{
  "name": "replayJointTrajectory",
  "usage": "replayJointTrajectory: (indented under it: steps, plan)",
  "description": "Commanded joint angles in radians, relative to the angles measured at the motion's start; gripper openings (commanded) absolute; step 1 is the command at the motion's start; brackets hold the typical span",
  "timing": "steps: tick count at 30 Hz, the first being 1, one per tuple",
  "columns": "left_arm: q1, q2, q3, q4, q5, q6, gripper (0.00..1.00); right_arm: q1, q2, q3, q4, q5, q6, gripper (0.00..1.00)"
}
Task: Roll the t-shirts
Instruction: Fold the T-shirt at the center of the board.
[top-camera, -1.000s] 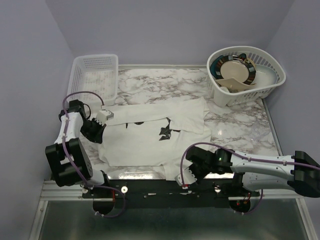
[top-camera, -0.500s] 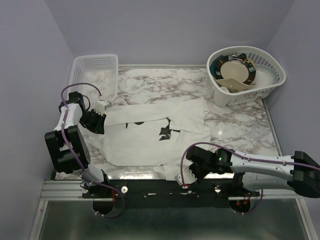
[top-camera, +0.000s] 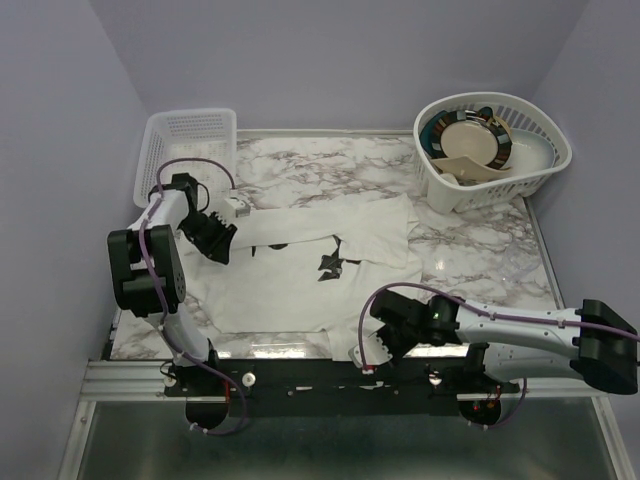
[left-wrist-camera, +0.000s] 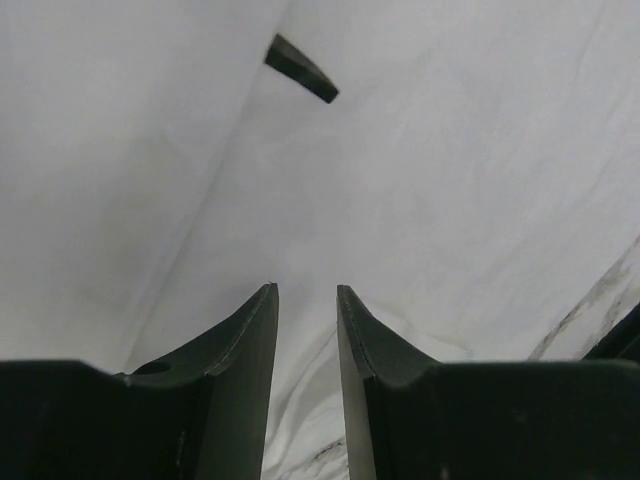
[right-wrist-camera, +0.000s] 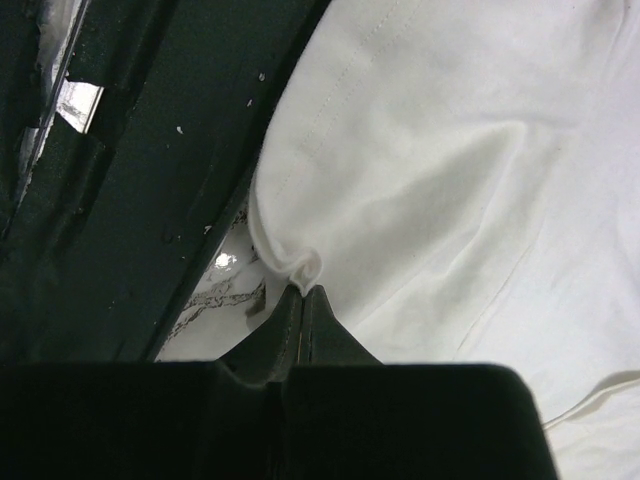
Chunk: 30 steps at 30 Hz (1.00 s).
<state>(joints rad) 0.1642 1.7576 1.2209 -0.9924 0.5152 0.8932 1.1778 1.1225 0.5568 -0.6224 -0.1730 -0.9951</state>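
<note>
left jaws: a narrow gap is seen between the fingers of the left gripper (left-wrist-camera: 307, 292). Nothing is clamped in it, and white cloth and a bit of marble are seen through it.
left contact: whether the fingertips touch the cloth cannot be told.
right jaws: the right gripper (right-wrist-camera: 302, 293) is pressed shut, and a small pucker of the hemmed cloth edge is pinched at its tips.
t-shirt (top-camera: 300, 285): laid out roughly flat and wrinkled in the centre of the top view. Its near edge is found at the lower centre, its far edge around mid-frame.
black mark (top-camera: 330, 263): printed on the chest, about the middle of the cloth. A dark sliver of print is also seen at the upper centre of the left wrist view.
left gripper place: left of centre in the top view, over the shirt's left edge.
right gripper place: lower centre of the top view, at the shirt's near right corner, just beside the black rail (top-camera: 300, 372).
marble table (top-camera: 470, 255): bare veined surface is shown right of the shirt and at the upper centre.
rectangular basket (top-camera: 190, 117): white lattice, upper left of the top view, near the shirt's far left corner.
round basket (top-camera: 545, 155): white, upper right of the top view. Plates (top-camera: 468, 140) are leaned inside it, and its near side is close to the shirt's far right corner.
</note>
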Motion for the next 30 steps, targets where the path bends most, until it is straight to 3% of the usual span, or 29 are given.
replayJointTrajectory:
  steps: [1,4,13,24,30]
  plan:
    - [-0.066,0.031,0.019,-0.144,0.014,0.211,0.41,-0.01,0.011,0.017,0.006,-0.01,0.006,0.01]
    - [-0.092,0.051,0.019,-0.192,-0.026,0.292,0.43,-0.017,0.017,0.022,0.006,-0.006,0.004,0.01]
    - [-0.129,0.085,0.006,-0.259,-0.125,0.346,0.44,-0.026,0.026,0.028,0.01,-0.005,0.0,0.01]
    - [-0.15,0.062,-0.087,-0.155,-0.182,0.308,0.47,-0.032,0.034,0.032,0.01,-0.002,-0.007,0.01]
    - [-0.15,0.042,-0.11,-0.121,-0.204,0.309,0.4,-0.033,0.028,0.028,0.007,-0.005,-0.002,0.01]
